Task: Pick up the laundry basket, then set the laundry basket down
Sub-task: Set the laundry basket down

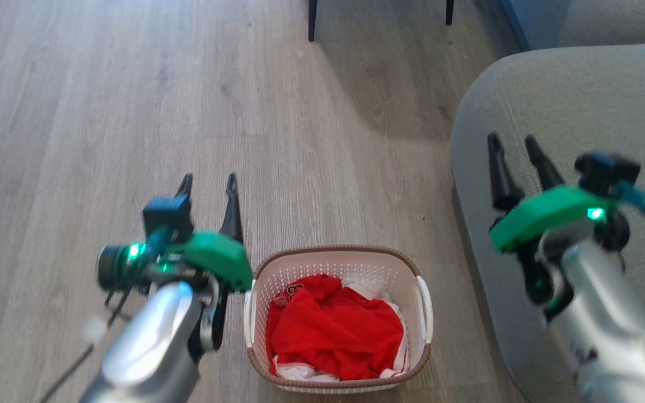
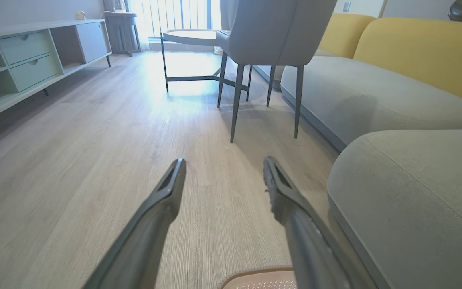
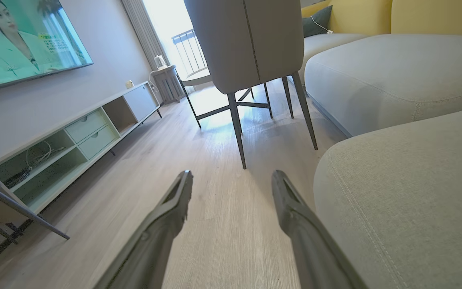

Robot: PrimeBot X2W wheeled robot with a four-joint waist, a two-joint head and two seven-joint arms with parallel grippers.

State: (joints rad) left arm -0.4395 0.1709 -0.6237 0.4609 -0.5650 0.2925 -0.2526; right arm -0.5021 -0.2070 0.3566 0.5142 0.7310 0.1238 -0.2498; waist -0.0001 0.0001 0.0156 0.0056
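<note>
Head view, red clothes inside laundry basket, left pincer, right pincer, both apart.

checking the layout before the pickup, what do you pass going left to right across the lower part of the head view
left hand → laundry basket → right hand
</note>
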